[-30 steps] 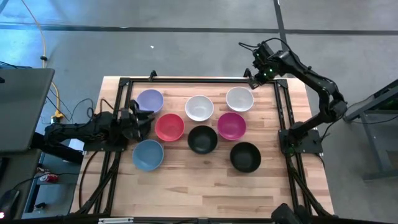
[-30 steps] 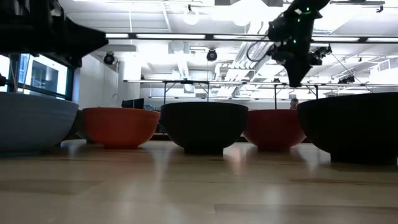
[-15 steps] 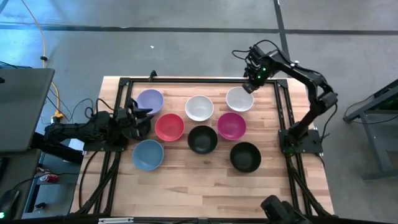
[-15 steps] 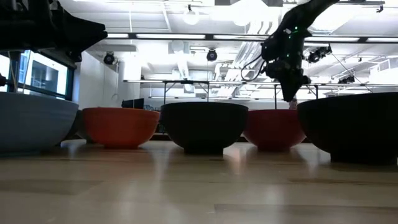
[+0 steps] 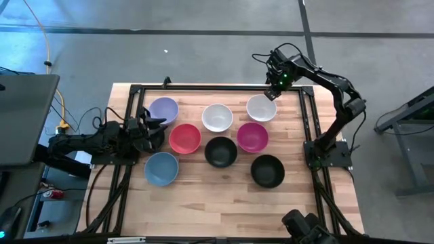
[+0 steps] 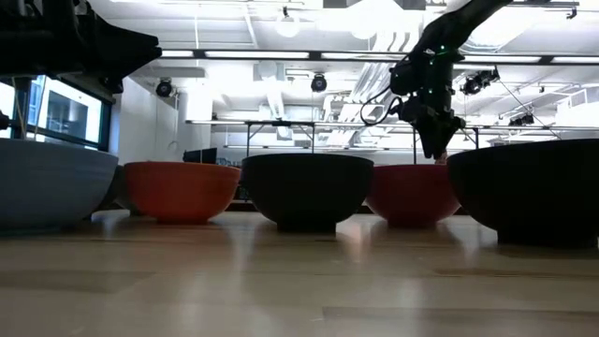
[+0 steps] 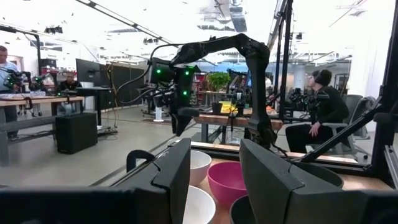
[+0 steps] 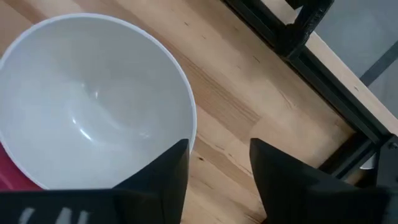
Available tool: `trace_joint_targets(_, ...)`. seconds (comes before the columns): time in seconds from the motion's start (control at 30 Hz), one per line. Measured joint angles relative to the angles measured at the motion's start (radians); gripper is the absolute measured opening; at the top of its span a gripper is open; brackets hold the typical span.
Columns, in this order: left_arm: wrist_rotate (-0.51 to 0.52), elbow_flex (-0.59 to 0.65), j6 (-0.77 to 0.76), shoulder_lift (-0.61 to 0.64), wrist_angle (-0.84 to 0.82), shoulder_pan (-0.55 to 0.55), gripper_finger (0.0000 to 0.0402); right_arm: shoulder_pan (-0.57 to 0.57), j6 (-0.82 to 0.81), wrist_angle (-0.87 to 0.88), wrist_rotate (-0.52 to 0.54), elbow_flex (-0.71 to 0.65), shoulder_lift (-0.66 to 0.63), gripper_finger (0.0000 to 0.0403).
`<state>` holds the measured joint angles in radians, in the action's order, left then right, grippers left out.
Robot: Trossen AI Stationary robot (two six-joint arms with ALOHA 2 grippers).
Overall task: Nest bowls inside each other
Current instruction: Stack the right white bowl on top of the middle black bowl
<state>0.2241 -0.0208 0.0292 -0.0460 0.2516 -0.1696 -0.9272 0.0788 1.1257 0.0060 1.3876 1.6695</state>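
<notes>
Your table [image 5: 203, 196] carries eight visible bowls, all separate, none nested:
- lavender bowl [image 5: 163, 109], at 10 o'clock of the group
- white bowl [image 5: 217, 117], at 12 o'clock
- second white bowl [image 5: 261, 108], at 1 o'clock, by the frame [image 5: 203, 87]
- red bowl [image 5: 184, 138], left of centre
- magenta bowl [image 5: 252, 137], right of centre
- black bowl [image 5: 220, 151], centre
- second black bowl [image 5: 267, 170], at 5 o'clock
- blue bowl [image 5: 161, 169], at 8 o'clock

Your right gripper [image 5: 272, 89] hangs over the 1 o'clock rim of the second white bowl, fingers [image 8: 283, 177] parted, one on each side of the rim, holding nothing

Your left gripper [image 5: 150, 129] waits at 9 o'clock, between the lavender and red bowls, fingers [image 7: 180, 171] partly apart, nothing between them
</notes>
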Motion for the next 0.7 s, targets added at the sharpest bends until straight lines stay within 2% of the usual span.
trace_joint_targets(0.23,0.0,0.0,-0.005,0.0,0.0,0.0,0.0127,0.0,0.02,-0.028,-0.02,-0.009,0.0,0.0165)
trace_joint_targets(0.7,-0.004,0.0,-0.045,0.0,0.0,0.0,0.0127,0.0,0.056,-0.039,-0.043,-0.124,0.001,0.0165)
